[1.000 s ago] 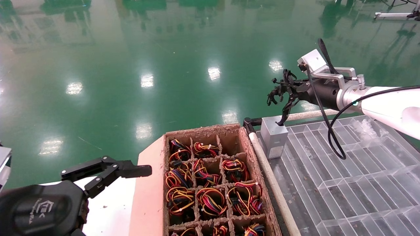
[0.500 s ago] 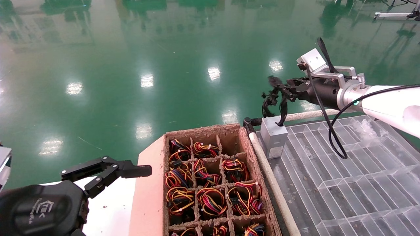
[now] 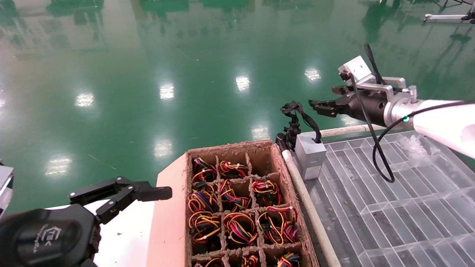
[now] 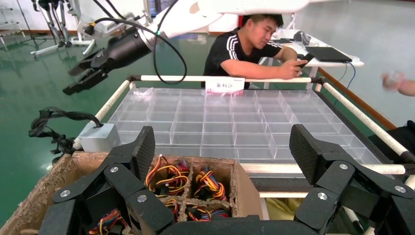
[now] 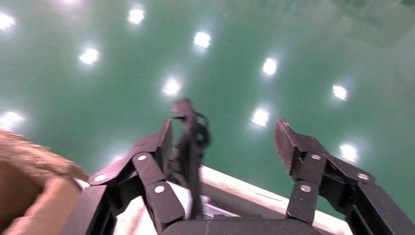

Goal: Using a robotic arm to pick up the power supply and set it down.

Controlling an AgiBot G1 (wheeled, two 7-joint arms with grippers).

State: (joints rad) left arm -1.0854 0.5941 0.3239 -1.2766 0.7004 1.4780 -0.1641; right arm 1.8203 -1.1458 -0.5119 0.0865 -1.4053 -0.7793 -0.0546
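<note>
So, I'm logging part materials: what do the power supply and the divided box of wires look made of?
Power supply: seemingly matte grey metal, flat faces, crisp edges. Divided box: likely moulded paper pulp, brown and rough, with fuzzy, crumbling edges.

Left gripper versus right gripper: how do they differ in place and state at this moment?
The left gripper sits low beside the cardboard wire box, parked. The right gripper is raised above and beyond the power supply, which stands at the corner of the clear tray. The left has the wire box just in front of its fingers; the right has the supply's black cables drooping just in front of it, no longer held. Both are black, two-fingered and open.
</note>
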